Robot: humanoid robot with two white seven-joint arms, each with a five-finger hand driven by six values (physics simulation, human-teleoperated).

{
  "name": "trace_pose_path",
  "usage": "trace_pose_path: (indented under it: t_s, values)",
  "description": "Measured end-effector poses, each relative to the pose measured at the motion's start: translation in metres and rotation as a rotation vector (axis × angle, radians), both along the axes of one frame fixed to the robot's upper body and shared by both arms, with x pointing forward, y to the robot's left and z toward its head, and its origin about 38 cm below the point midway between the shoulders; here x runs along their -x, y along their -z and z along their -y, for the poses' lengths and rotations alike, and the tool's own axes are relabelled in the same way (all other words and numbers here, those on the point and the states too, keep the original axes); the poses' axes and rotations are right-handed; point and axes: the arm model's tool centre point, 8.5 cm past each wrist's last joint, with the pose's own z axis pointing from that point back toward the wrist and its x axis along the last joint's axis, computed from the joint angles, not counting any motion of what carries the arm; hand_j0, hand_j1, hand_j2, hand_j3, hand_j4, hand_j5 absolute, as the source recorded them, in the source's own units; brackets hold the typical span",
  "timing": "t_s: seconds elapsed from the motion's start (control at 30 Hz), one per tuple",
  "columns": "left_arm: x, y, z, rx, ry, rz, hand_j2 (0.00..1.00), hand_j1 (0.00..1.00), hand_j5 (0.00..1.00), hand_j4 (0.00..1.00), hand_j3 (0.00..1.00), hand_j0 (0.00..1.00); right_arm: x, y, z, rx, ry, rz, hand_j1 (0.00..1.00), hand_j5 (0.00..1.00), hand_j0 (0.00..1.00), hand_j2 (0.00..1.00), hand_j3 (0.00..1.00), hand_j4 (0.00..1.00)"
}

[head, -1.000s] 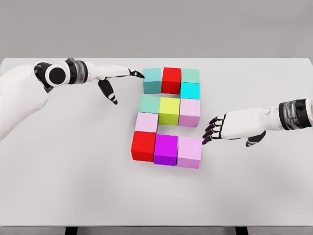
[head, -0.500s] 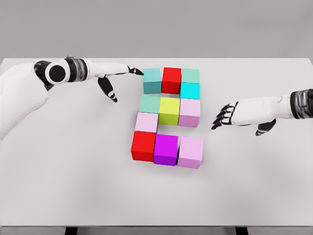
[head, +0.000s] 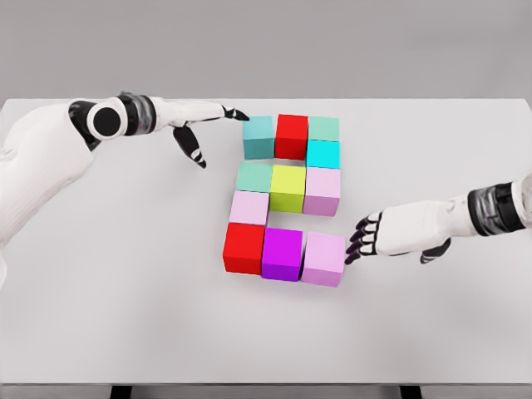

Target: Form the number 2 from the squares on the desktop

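Observation:
Coloured cubes on the white table (head: 125,316) form a blocky figure. The top row is teal (head: 258,136), red (head: 292,135) and green (head: 323,128), with a cyan cube (head: 322,154) under the green one. The middle row holds a green cube (head: 253,176), a yellow one (head: 288,186) and a pink one (head: 322,190). A pale pink cube (head: 248,207) sits below left. The bottom row is red (head: 244,248), magenta (head: 282,253) and pink (head: 323,258). My left hand (head: 214,125) is open, its fingertips just left of the teal cube. My right hand (head: 362,238) is open, its fingertips at the right side of the bottom pink cube.
The table's front edge (head: 266,383) runs along the bottom of the view. A grey wall (head: 266,41) lies behind the table's far edge.
My right hand drew back up and to the right, then came down and left again to the bottom pink cube's right side. My left hand crept slightly right toward the teal cube.

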Motion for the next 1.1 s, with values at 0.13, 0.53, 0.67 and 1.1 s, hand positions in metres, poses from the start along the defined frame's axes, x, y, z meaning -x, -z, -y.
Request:
trace_pose_path:
  t_s: [0.13, 0.53, 0.67, 1.1]
  values:
    - [-0.001, -0.002, 0.004, 0.002, -0.004, 0.002, 1.0, 1.0, 1.0, 1.0, 1.0, 1.0, 0.002, -0.001, -0.002, -0.002, -0.01, 0.001, 1.0, 1.0, 1.0, 1.0, 1.0, 1.0]
    - [-0.009, -0.015, -0.017, 0.02, -0.095, -0.006, 1.0, 1.0, 1.0, 1.0, 1.0, 1.0, 0.002, -0.002, -0.004, -0.007, -0.015, 0.003, 1.0, 1.0, 1.0, 1.0, 1.0, 1.0]
    - [-0.006, -0.006, -0.019, 0.0, -0.1, -0.049, 1.0, 1.0, 1.0, 1.0, 1.0, 1.0, 0.002, -0.003, -0.005, -0.008, -0.016, 0.005, 1.0, 1.0, 1.0, 1.0, 1.0, 1.0]
    - [-0.003, 0.008, -0.016, -0.015, -0.1, -0.085, 1.0, 1.0, 1.0, 1.0, 1.0, 1.0, 0.002, -0.004, -0.007, -0.011, -0.022, 0.007, 1.0, 1.0, 1.0, 1.0, 1.0, 1.0]
